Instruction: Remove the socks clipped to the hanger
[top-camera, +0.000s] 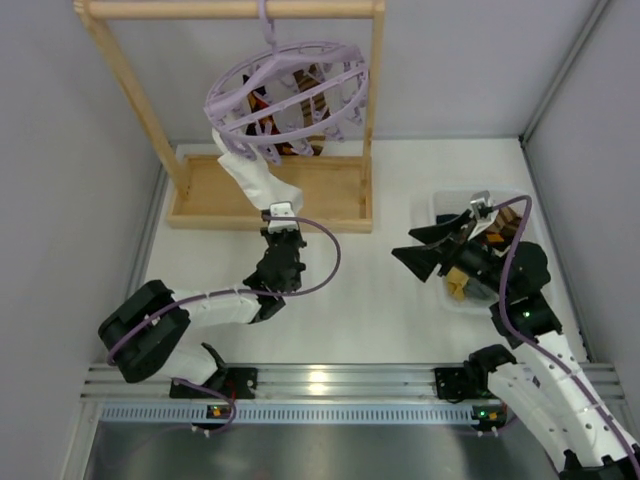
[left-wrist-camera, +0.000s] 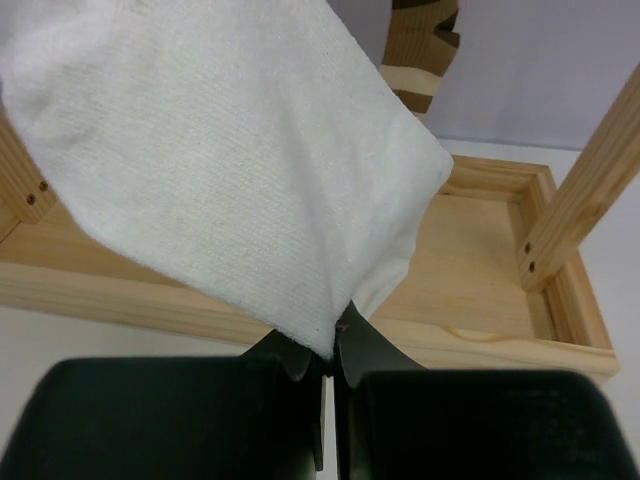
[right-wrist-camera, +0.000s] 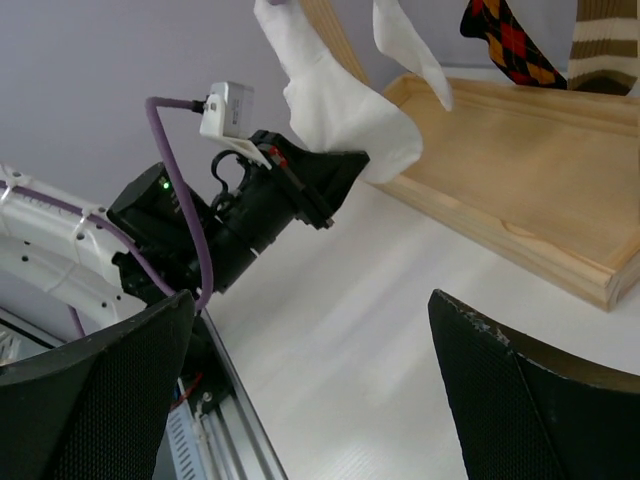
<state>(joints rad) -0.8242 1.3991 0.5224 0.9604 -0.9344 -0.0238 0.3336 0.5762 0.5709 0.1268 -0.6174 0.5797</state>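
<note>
Overhead view of a white bench (top-camera: 370, 310) with 2 robot arms mounted along the lower edge. In the upper left of the frame, a round lilac hanger (top-camera: 290, 95) is hanging by its hook from the top bar of a wooden rack (top-camera: 340, 195), and its ring is tilting toward the camera. Several socks are dangling from its pegs. A white sock (top-camera: 248, 175) is stretching taut from the hanger's lower left rim down to the left fingers (top-camera: 281, 214), which are sitting just in front of the rack's tray base.

In the left wrist view, those fingers (left-wrist-camera: 330, 345) are pressing fully shut on the very tip of the white sock (left-wrist-camera: 220, 170), whose fabric is filling most of the frame above them. A brown-and-cream striped sock (left-wrist-camera: 425, 40) is showing at the top edge.

At the right of the overhead frame, the right fingers (top-camera: 405, 247) are spreading wide apart and holding nothing. They are hovering over the bench beside a clear bin (top-camera: 437, 208), whose contents the arm is mostly hiding.

In the right wrist view, a second white sock (right-wrist-camera: 410, 50) and a black argyle sock (right-wrist-camera: 505, 40) with red-orange diamonds are hanging over the tray at the top of the frame.
</note>
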